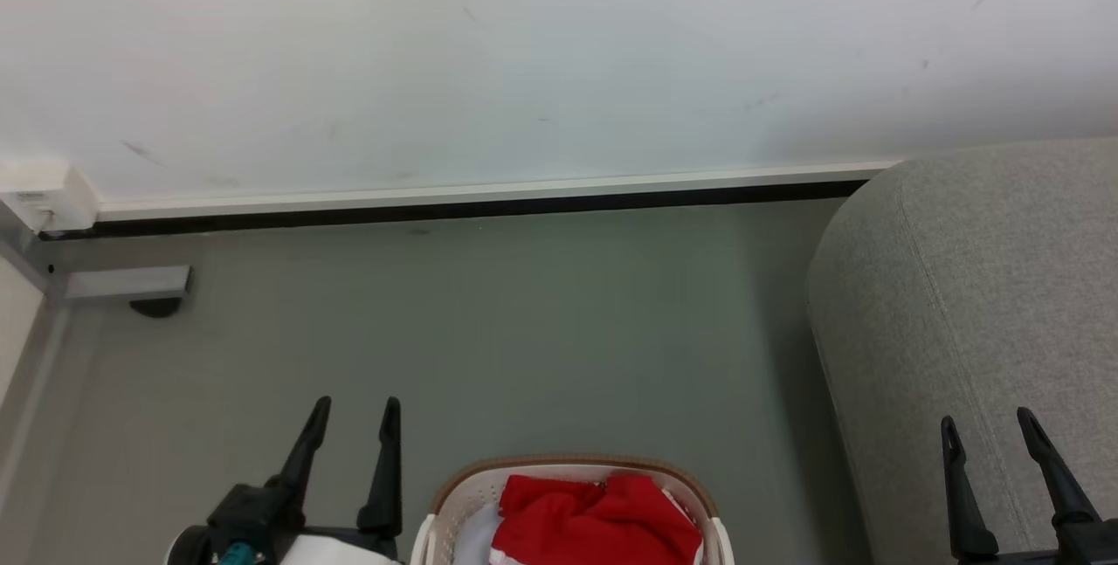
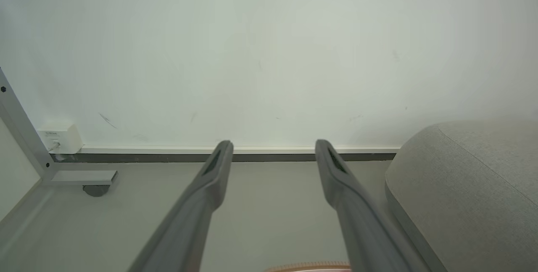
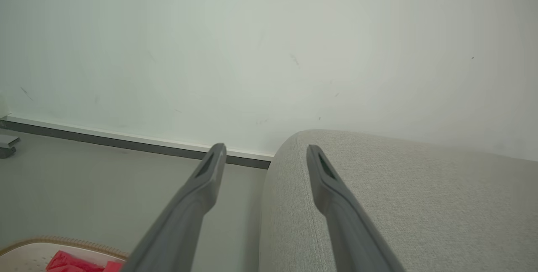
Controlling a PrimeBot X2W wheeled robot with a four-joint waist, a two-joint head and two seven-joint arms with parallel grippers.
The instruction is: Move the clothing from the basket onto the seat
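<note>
Left gripper: I see my left gripper (image 1: 357, 406) at the lower left of the head view, its two dark fingers spread well apart with nothing between them.
Left gripper position: it hangs over the floor (image 1: 524, 329), just left of the basket (image 1: 568, 463).
Right gripper: my right gripper (image 1: 985, 418) sits at the lower right, fingers likewise parted and empty, in front of the seat (image 1: 978, 285).
Clothing: the clothing (image 1: 594, 517) lies crumpled in the basket, red, on top of the pile.
White cloth: a white cloth (image 1: 476, 539) shows in the basket at the jersey's left, touching it.
Basket: it stands on the floor at the bottom centre, between my two grippers, brown rim toward the wall (image 1: 524, 50).
Seat: light grey with a rounded corner and a stitched seam. Its far end reaches the skirting (image 1: 489, 194), and a strip of floor separates it from the basket.
Left wrist view: my fingers frame floor and skirting, and a sliver of basket rim shows at the bottom edge.
Right wrist view: one finger lies over the floor, the other over the seat, with the red cloth at the bottom left.
Far left: a metal frame (image 1: 127, 283) and a small white box (image 1: 44, 196) sit low by the wall.
</note>
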